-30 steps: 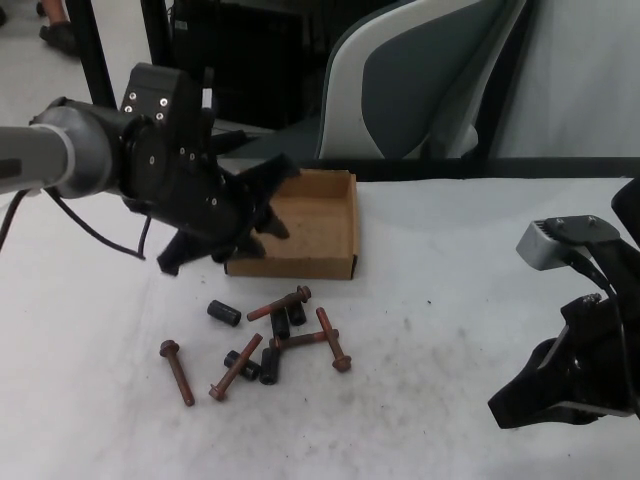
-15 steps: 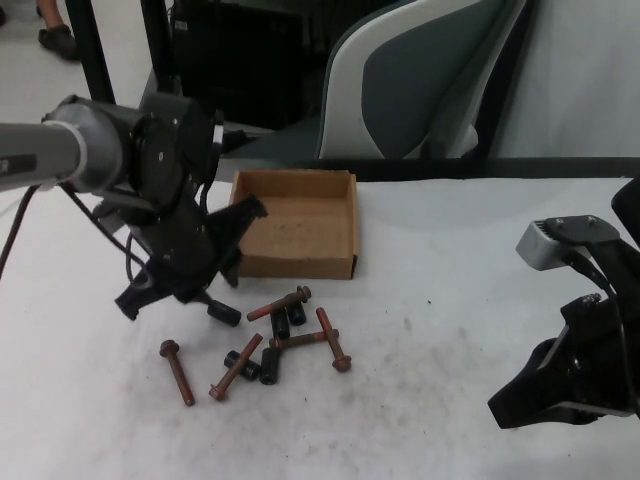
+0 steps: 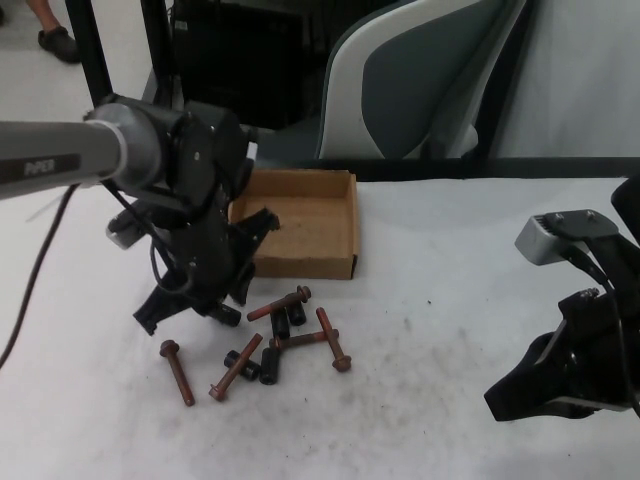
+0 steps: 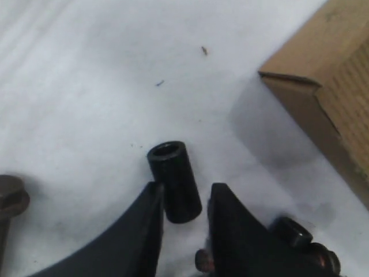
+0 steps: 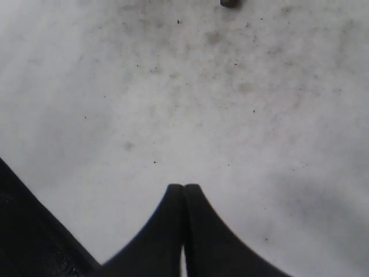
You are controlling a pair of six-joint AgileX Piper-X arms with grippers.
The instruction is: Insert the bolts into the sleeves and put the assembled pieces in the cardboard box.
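Note:
A black sleeve (image 4: pixel 174 182) lies on the white bench just left of the cardboard box (image 4: pixel 328 86). My left gripper (image 4: pixel 185 199) is open and low over the bench, one finger on each side of the sleeve's near end. In the high view the left gripper (image 3: pixel 215 305) is down in front of the cardboard box (image 3: pixel 300 265), beside that sleeve (image 3: pixel 229 316). Several rusty bolts (image 3: pixel 278 303) (image 3: pixel 236 366) (image 3: pixel 178 372) and black sleeves (image 3: pixel 280 322) lie scattered before the box. My right gripper (image 5: pixel 183 190) is shut with nothing in it, low over bare bench at the right (image 3: pixel 505 400).
A bolt head (image 4: pixel 10 196) lies close to one side of the left gripper, and another bolt's end (image 4: pixel 294 234) lies near the other side. A chair (image 3: pixel 420 80) stands behind the bench's far edge. Bare bench separates the pile from the right arm.
The left arm has swung from over the box down and toward the near side, ending with its fingers astride the leftmost sleeve. The right arm has barely shifted.

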